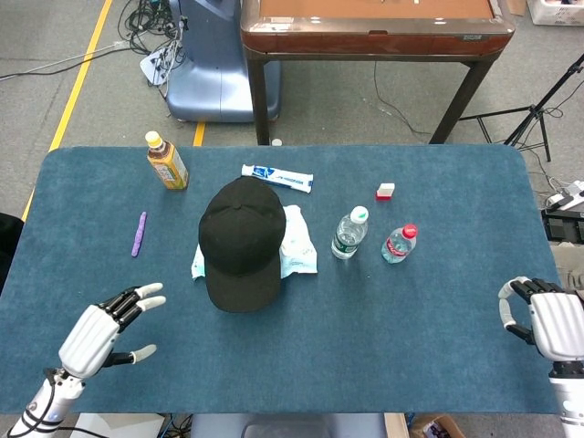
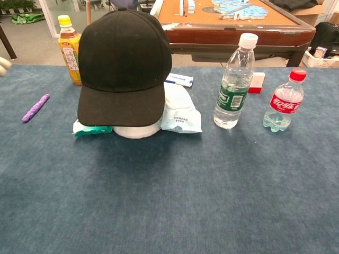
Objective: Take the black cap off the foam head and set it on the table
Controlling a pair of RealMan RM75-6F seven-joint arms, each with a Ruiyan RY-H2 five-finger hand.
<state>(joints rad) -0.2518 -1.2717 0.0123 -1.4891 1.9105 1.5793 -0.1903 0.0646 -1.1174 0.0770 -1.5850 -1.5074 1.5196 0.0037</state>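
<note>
The black cap (image 1: 242, 242) sits on the foam head in the middle of the blue table (image 1: 383, 338), brim toward me. In the chest view the cap (image 2: 124, 58) covers the head almost wholly; only the white foam base (image 2: 136, 130) shows under the brim. My left hand (image 1: 102, 330) hovers at the near left of the table, fingers spread and holding nothing, well short of the cap. At the table's near right edge my right hand (image 1: 546, 319) holds nothing, its fingers curled toward the thumb. The chest view shows neither hand clearly.
Around the cap lie a wipes pack (image 1: 299, 242), a toothpaste tube (image 1: 277, 177), a tea bottle (image 1: 166, 161) and a purple pen (image 1: 139, 234). To its right stand a water bottle (image 1: 348, 233), a red-capped bottle (image 1: 399, 244) and a small red-and-white box (image 1: 385, 191).
</note>
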